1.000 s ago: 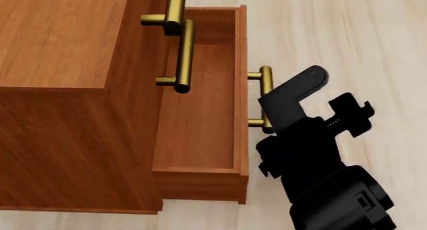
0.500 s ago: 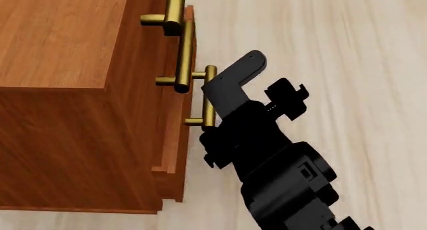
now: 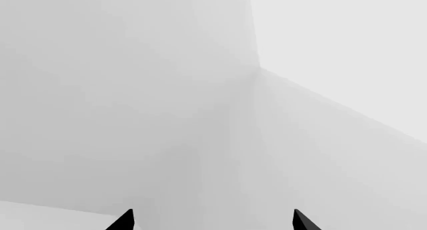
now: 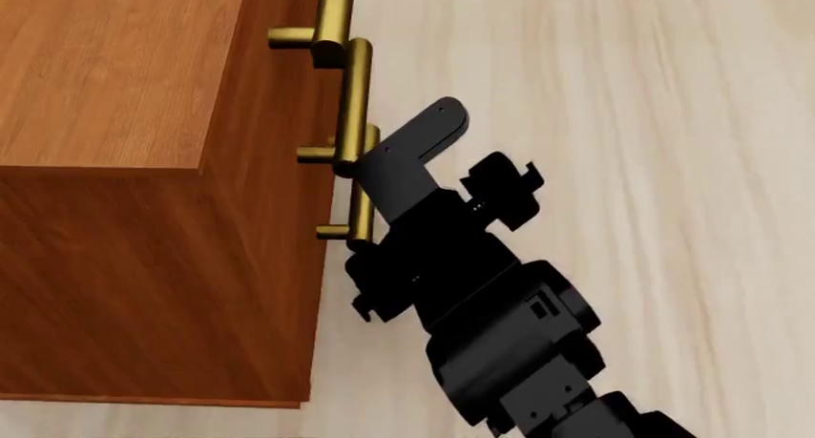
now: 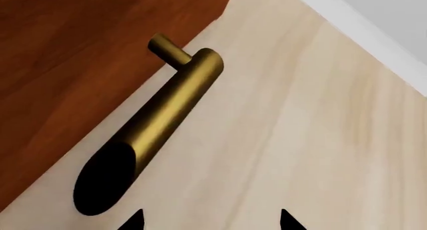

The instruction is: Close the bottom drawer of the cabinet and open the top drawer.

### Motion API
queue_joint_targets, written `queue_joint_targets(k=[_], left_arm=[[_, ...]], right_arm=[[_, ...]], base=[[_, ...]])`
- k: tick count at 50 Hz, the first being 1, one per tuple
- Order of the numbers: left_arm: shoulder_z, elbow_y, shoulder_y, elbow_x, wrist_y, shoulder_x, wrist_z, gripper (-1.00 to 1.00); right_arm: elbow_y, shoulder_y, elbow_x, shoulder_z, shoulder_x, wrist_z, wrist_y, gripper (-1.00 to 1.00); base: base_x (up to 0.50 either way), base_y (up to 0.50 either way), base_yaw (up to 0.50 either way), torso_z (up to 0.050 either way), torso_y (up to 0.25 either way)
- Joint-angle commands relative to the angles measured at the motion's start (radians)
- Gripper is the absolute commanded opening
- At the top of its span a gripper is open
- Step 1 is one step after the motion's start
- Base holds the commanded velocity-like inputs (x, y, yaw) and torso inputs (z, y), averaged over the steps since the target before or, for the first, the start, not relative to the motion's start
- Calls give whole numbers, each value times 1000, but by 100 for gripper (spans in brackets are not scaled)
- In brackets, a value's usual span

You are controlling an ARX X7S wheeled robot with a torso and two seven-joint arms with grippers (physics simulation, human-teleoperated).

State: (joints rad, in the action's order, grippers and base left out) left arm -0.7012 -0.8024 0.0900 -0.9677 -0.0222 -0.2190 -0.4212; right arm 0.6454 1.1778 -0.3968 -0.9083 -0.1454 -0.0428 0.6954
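Note:
The reddish-brown cabinet (image 4: 114,199) fills the left of the head view, with its three brass handles stacked along its front edge. The bottom drawer (image 5: 73,64) sits pushed in flush with the front. Its handle (image 4: 361,195) is the lowest one, and a finger of my right gripper (image 4: 469,152) rests against it. In the right wrist view that handle (image 5: 167,115) lies outside the open jaws, which hold nothing. The top drawer also looks flush; only its handle (image 4: 334,13) shows. My left gripper (image 3: 213,221) is open before bare grey walls.
The middle drawer's handle (image 4: 353,94) sits just above my right gripper. Pale wooden floor (image 4: 637,171) stretches to the right of the cabinet. A white skirting board (image 5: 360,24) runs along the floor's edge in the right wrist view.
The bottom drawer has slid from fully pulled out to flush with the cabinet, and my right gripper moved left with its handle. The other handles have not moved.

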Motion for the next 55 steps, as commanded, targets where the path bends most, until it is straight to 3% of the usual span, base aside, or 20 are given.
queue_joint_targets(k=[1,11,22,32,35,37,41,46,55], left_arm=[[2,0,-3,-3,6,-3,-1,100],[5,2,-5,-1,11,-4,-3,100],[11,3,-5,8,10,-10,-11,100],[18,4,-7,18,11,-13,-14,100],[18,1,-8,17,10,-15,-18,100],[19,1,-8,20,9,-17,-22,100],[21,2,-9,22,10,-17,-22,100],[24,3,-8,25,10,-20,-25,100],[28,6,-9,27,14,-21,-24,100]], right_arm=[[-93,-13,21,10,31,9,15,100],[-486,-96,-70,91,-132,-87,196,100],[-941,-316,-357,407,-255,-296,439,100],[-1227,-444,-533,609,-307,-434,523,100],[-1329,-476,-669,743,-301,-512,562,100],[-1414,-476,-903,895,-297,-648,589,100],[-1446,-436,-1265,1020,-328,-861,500,100],[-1476,-399,-1536,1106,-349,-1034,299,100],[-1431,-392,-1719,1150,-277,-1119,83,100]], base=[[0,6,9,0,0],[0,1,3,0,0],[0,0,0,0,0],[0,0,0,0,0],[0,0,1,0,0],[0,0,0,0,0],[0,0,0,0,0],[0,0,0,0,0],[0,0,0,0,0]])
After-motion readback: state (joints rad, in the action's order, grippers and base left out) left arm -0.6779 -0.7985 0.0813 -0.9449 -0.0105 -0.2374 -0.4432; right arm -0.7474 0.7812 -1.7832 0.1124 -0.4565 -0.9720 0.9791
